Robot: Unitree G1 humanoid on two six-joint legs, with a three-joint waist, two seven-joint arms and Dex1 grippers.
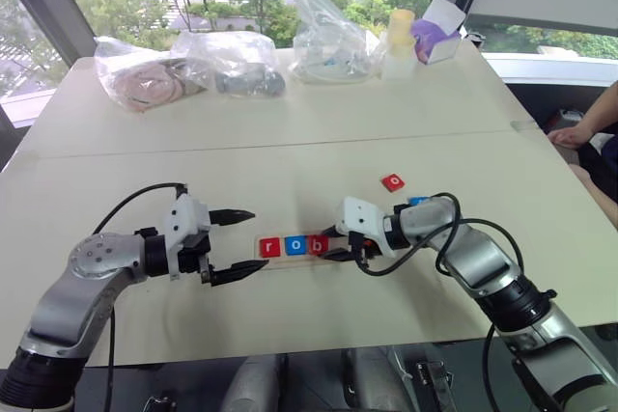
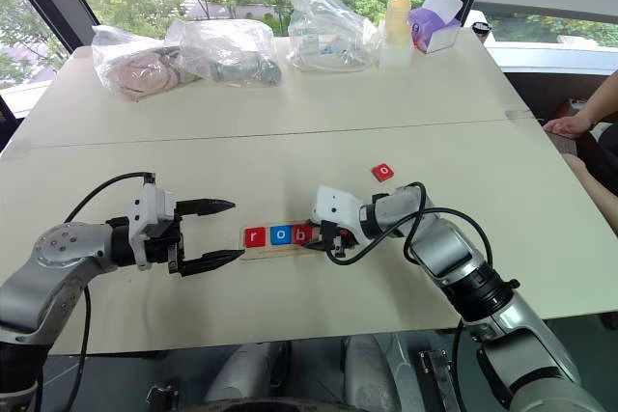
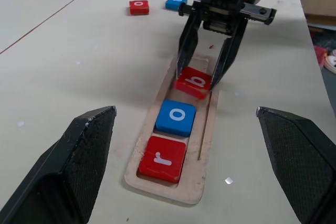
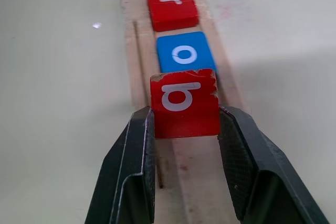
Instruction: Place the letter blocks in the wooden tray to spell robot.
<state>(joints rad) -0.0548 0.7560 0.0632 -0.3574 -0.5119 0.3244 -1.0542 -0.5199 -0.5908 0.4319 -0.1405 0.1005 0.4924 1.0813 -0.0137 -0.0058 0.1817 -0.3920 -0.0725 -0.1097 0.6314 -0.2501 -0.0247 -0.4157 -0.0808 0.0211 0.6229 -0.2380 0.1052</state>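
red b block (image 4: pixel 185 103) pinched by right gripper (image 4: pixel 185 129), seemingly tilted over wooden tray (image 3: pixel 206 145); left gripper (image 1: pixel 243 243) open.

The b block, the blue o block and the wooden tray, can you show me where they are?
b block (image 4: pixel 185 104): right wrist view, on its red face.
blue o block (image 3: pixel 176 116): left wrist view, on its top.
wooden tray (image 3: pixel 206 145): left wrist view, on its bare rim.
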